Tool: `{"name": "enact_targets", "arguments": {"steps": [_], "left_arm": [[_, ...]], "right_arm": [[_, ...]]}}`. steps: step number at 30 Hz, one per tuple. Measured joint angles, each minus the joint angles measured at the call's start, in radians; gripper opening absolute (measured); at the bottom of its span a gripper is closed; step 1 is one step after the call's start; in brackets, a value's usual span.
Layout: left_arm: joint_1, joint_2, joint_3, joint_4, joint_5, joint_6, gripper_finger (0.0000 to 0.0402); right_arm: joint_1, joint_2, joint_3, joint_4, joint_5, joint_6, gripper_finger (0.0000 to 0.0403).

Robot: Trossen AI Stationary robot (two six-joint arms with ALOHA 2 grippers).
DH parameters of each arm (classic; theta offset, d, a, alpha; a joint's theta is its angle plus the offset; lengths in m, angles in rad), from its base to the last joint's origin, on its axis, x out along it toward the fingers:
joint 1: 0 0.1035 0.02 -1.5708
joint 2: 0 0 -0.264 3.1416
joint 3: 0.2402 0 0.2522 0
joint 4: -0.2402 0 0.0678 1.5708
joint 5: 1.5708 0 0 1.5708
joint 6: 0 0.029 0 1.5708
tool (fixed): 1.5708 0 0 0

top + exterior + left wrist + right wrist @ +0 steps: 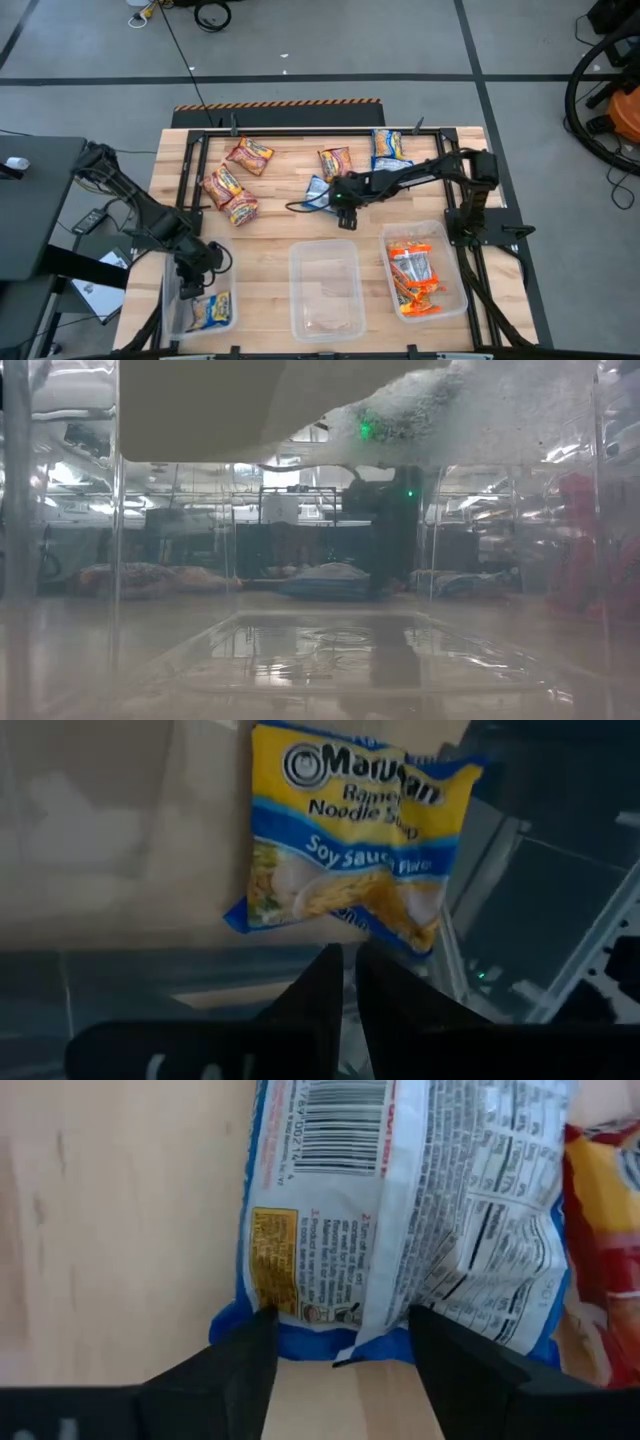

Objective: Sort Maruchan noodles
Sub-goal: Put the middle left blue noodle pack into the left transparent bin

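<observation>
Maruchan packets lie flat on the table: three dark red ones (232, 185) at far left, an orange one (335, 162) and a blue one (390, 145) at the far edge. My right gripper (342, 1320) (342, 197) is open and low over a blue-and-white packet (400, 1200) (317, 190) lying back side up. Its fingers stand either side of the packet's end seam. My left gripper (348, 965) (195, 265) hovers shut over the left bin (172, 300), where a blue-and-yellow soy sauce packet (350, 830) (212, 310) lies on the floor.
Three clear bins stand along the near edge: the left one, an empty middle one (325, 290), and a right one (455, 290) holding several orange packets (412, 272). A black frame (300, 130) runs along the far edge. Bare wood lies between the bins and the packets.
</observation>
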Motion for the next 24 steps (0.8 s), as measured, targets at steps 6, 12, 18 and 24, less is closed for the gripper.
{"name": "enact_targets", "arguments": {"steps": [6,12,18,24], "left_arm": [[0.095,-0.002,0.064,-0.001,0.074,0.0,0.0036],[0.199,-0.002,0.286,0.004,-0.08,0.109,0.0036],[0.246,-0.001,0.4,0.003,-0.721,0.438,0.0036],[0.281,0.02,0.332,0.052,-1.04,0.61,0.0043]], "right_arm": [[0.0,0.015,0.0,0.071,0.053,0.001,0.0172],[0.0,0.007,0.0,0.132,0.08,-0.002,0.0081],[-0.001,-0.023,0.014,0.177,0.046,0.093,0.0012],[0.007,-0.157,0.047,0.171,-0.022,0.236,0.0007]]}}
